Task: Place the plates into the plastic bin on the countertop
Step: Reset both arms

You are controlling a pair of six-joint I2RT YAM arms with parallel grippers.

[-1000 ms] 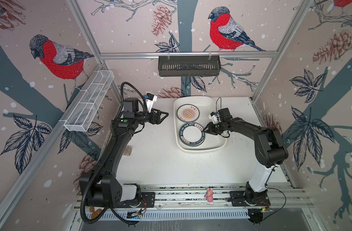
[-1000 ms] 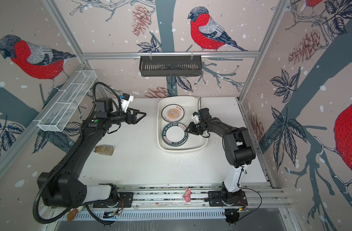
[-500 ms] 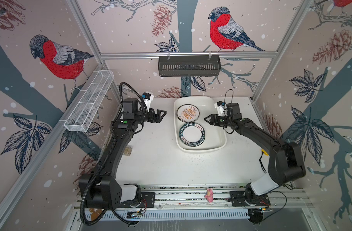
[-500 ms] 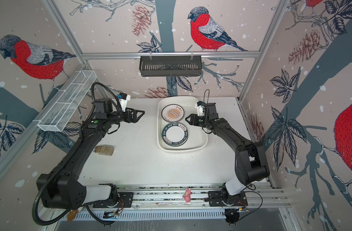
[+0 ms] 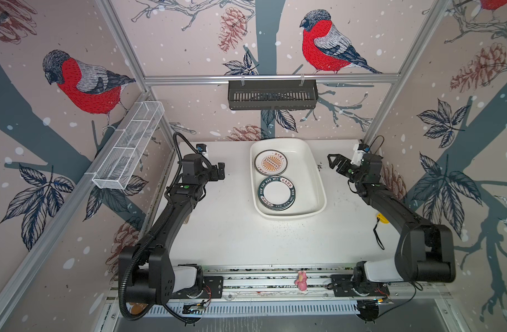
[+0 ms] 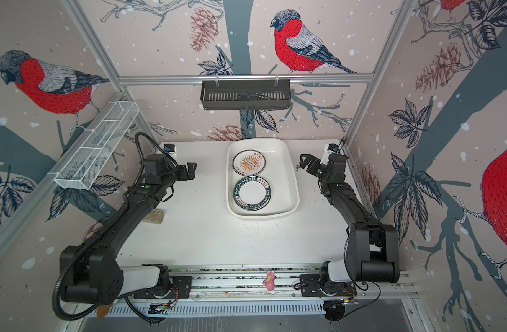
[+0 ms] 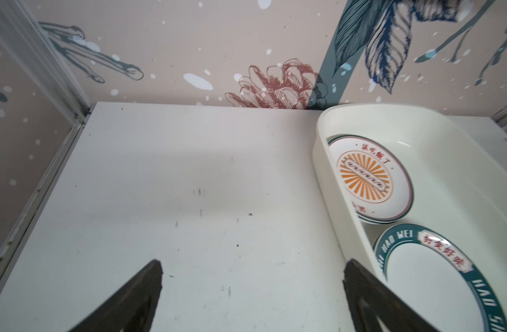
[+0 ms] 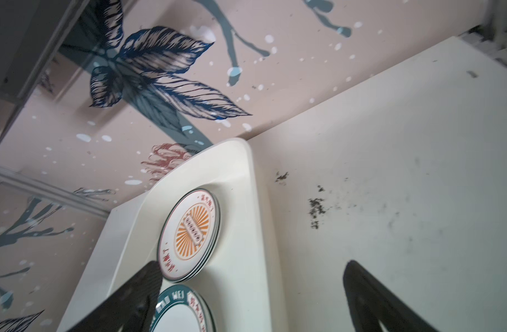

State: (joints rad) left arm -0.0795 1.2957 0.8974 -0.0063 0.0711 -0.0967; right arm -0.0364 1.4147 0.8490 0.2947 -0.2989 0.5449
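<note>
As plates stack in the bin, lower ones hide

We see two slim arms, the left arm and the right arm, both matte black with rounded, boxy joint housings. Each starts in a glossy white shoulder shell mounted on a black base plate, with thin red and black wires beside it. A ribbed black hose runs along the left arm only. A small green light glows near each wrist, and a white camera block with a blue spot sits behind each gripper. The left gripper and right gripper are black, with tapered fingers showing a fine woven texture.
</note>
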